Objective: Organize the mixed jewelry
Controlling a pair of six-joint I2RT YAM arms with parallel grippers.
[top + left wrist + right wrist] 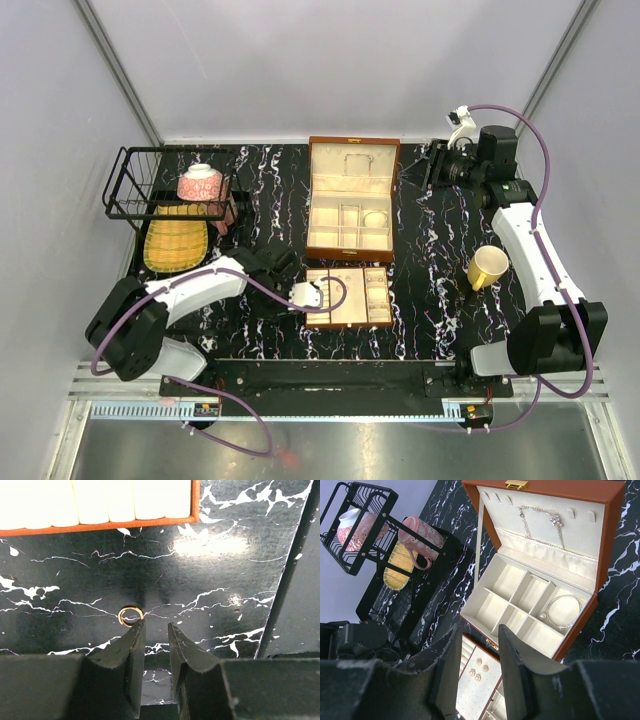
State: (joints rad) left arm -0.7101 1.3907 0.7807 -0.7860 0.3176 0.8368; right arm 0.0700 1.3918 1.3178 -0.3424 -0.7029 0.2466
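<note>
- Gold ring (131,615) lies flat on the black marble worktop (225,580), outside both boxes. In the left wrist view it is at 10 o'clock from the left end effector (156,626), right at the tip of one finger (131,650). Whether the two touch I cannot tell.
- Left end effector is released: a narrow gap between its jaws, with only marble showing through.
- Brown-edged tray (100,527) runs along 12 o'clock of that view, well apart from the ring.
- Right end effector (479,630) is also released, jaws parted and empty. From above it hangs at 2 o'clock of the brown box (545,487).
- Brown box stands open. A pale bangle (563,611) rests in the compartment at its 4 o'clock corner in the right wrist view, and a fine chain (540,522) hangs on the lid lining.
- Small earrings (479,669) sit on the cream tray at 6 o'clock of the box.
- Yellow cup (488,266) stands at 4 o'clock of the box.
</note>
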